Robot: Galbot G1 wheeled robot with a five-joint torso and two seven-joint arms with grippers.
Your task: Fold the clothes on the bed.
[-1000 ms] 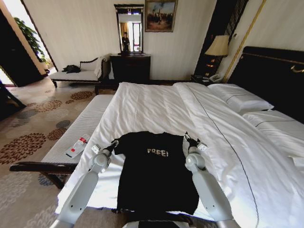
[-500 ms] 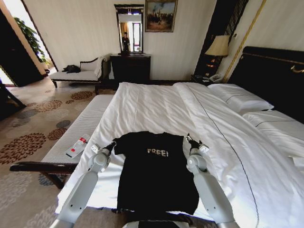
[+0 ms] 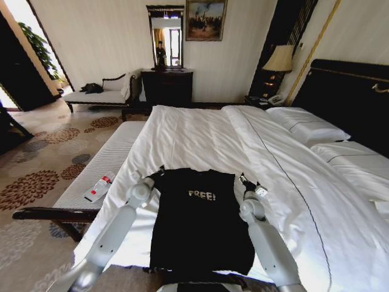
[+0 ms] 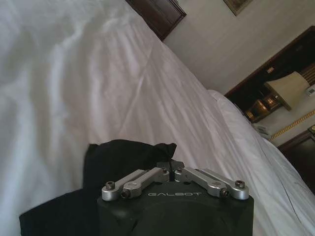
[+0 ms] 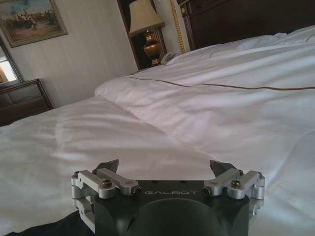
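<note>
Left gripper clamped on T-shirt sleeve; right gripper spread.

The black T-shirt (image 3: 197,222) lies flat, lettering up, on the near end of the bed (image 3: 200,134). The left gripper (image 4: 170,165) is pinched closed on its left sleeve. The right gripper (image 5: 165,169) sits beside the right sleeve, fingers apart over the white duvet (image 5: 206,118).

T-shirt (image 3: 197,225) on bed (image 3: 200,137)

bright daylight | doorway (image 3: 15,15) glare | edges warped | wrist foreground soft
</note>
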